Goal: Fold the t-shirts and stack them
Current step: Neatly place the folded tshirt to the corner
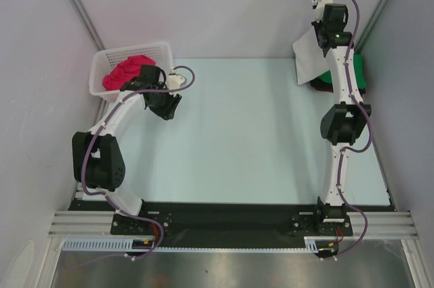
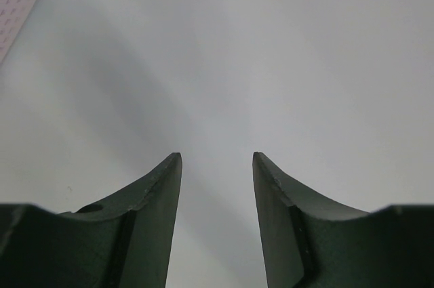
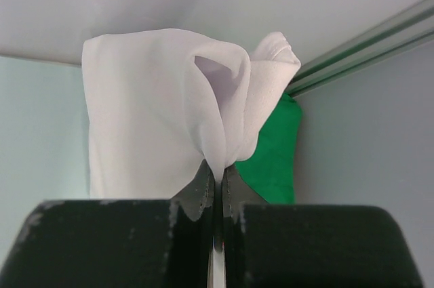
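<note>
Soft white cloth t-shirt (image 3: 149,112): hangs lifted at the far right corner of the table, bunched where gripped, just over a low pile of folded shirts. Bright green cloth t-shirt (image 3: 272,149) of that pile shows beside and below it. Pinched by a gathered fold in the right gripper (image 3: 217,169), jaws closed tight on the cloth.

Across the pale table (image 1: 237,132), at the far left: white plastic lattice basket (image 1: 102,64) with a crumpled magenta-red cloth t-shirt (image 1: 125,71) inside, not yet folded. Near the basket, left gripper (image 2: 217,159), jaws about half apart, nothing between them.

Looks like the stacking step for the white shirt. Next move calls for lowering squarely onto the pile so the fold does not spill open, then letting go. After that, probably the magenta-red shirt from the basket.
</note>
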Controlling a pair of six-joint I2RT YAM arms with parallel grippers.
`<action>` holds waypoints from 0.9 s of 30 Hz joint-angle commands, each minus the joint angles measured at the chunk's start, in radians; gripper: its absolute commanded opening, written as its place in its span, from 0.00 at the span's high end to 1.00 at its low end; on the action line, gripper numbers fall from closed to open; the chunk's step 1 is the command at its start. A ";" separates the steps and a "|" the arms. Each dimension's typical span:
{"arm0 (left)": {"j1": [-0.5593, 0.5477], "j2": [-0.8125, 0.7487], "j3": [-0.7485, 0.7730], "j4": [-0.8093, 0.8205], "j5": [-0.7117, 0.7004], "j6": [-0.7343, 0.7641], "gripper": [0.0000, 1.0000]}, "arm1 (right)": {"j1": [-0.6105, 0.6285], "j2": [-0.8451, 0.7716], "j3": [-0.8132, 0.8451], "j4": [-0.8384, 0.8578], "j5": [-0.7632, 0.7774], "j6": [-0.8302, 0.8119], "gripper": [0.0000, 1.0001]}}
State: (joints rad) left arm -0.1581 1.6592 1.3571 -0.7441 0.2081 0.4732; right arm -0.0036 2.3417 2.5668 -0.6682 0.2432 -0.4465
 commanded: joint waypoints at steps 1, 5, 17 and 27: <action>0.002 -0.029 0.019 0.008 -0.018 0.021 0.48 | -0.035 -0.096 0.058 0.050 -0.016 -0.011 1.00; 0.002 -0.026 0.019 0.009 -0.021 0.021 0.48 | -0.039 -0.104 0.066 0.018 -0.018 -0.011 1.00; 0.003 -0.012 0.010 0.012 -0.036 0.022 0.48 | -0.137 -0.073 -0.014 0.094 -0.143 -0.062 1.00; 0.002 0.011 0.068 -0.067 -0.105 0.054 0.49 | -0.188 0.060 -0.030 0.234 -0.094 -0.153 1.00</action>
State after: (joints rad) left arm -0.1585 1.6661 1.3731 -0.7811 0.1402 0.5014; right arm -0.1806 2.3684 2.5263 -0.5407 0.1345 -0.5480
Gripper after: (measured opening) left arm 0.516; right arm 0.032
